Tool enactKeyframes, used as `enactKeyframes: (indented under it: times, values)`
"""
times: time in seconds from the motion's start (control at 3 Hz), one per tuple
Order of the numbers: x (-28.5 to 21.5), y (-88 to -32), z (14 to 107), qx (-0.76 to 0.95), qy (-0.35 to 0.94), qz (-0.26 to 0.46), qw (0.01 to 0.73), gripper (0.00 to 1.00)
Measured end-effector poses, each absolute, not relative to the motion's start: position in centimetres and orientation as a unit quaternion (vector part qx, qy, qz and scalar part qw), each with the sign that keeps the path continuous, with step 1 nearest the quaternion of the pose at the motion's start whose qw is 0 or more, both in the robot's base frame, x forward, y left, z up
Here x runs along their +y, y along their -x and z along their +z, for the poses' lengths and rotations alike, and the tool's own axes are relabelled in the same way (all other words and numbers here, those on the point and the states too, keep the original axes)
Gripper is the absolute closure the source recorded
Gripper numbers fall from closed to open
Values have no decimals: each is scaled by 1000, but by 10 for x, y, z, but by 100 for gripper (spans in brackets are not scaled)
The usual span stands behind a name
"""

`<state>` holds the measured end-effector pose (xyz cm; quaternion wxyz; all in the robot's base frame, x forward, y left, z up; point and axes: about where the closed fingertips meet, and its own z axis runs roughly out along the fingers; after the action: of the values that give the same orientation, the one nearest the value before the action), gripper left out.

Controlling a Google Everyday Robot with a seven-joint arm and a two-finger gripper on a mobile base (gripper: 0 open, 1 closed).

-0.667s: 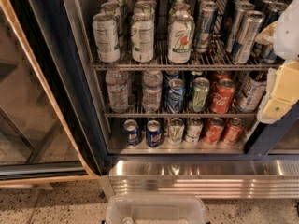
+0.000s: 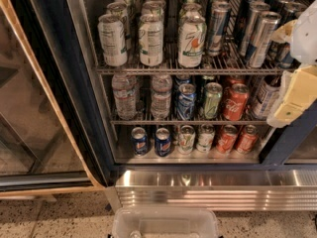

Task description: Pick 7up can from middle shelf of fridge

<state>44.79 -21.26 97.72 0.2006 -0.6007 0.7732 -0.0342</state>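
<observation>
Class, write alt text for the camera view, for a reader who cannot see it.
A robot's cream gripper hangs at the right edge of an open fridge. A white-and-green 7up can stands at the front of the top shelf among other cans; water bottles and red cola cans stand on the rack below.

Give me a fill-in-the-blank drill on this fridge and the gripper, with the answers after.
Of the three wire racks in view, the 7up can stands on the ___ one. The water bottles stand on the ___ rack. The gripper hangs at the picture's ___ edge, apart from the 7up can.
Missing words: top; middle; right.
</observation>
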Motion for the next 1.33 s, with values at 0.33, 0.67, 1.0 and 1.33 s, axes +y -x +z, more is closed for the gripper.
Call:
enactKeyframes:
  times: [0.33,0.67,1.0,1.33]
  values:
    - [-207,-465,978,753,590,-10,292,0]
    - [-189,-495,997,709,605,-9,362,0]
    - [-188,-495,997,709,605,-9,362,0]
    - [-179,-501,998,705,603,-6,375,0]
